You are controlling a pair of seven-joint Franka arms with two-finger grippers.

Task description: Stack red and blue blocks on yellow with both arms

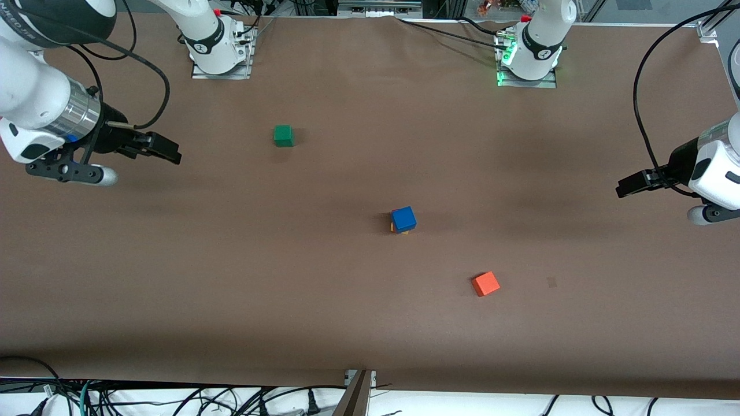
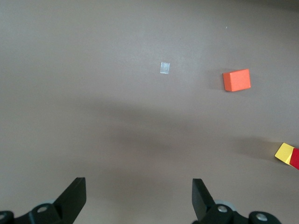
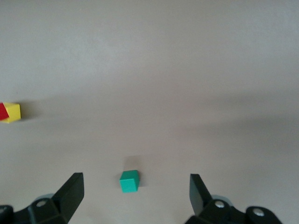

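Where the brown counter is barest, near its middle, stands a small tower: the blue block on top, with only a sliver of the yellow block peeking out beneath it in the front view. Each wrist view catches a corner of the tower, showing the red block resting on the yellow one, so the blue evidently sits above the red. Judged from this, the stacking looks complete and the step in hand is standing clear.

From the tower, an orange-red cube lies at about four o'clock, nearer the front camera. A green cube lies at about ten o'clock, farther from it.

Well apart, the left pincer hangs released over the left arm's end of the counter. Likewise released, the right pincer hangs over the right arm's end. The left arm waits; the right arm is moving.

Any next move probably calls only for keeping away, since a nudge could topple the tower.
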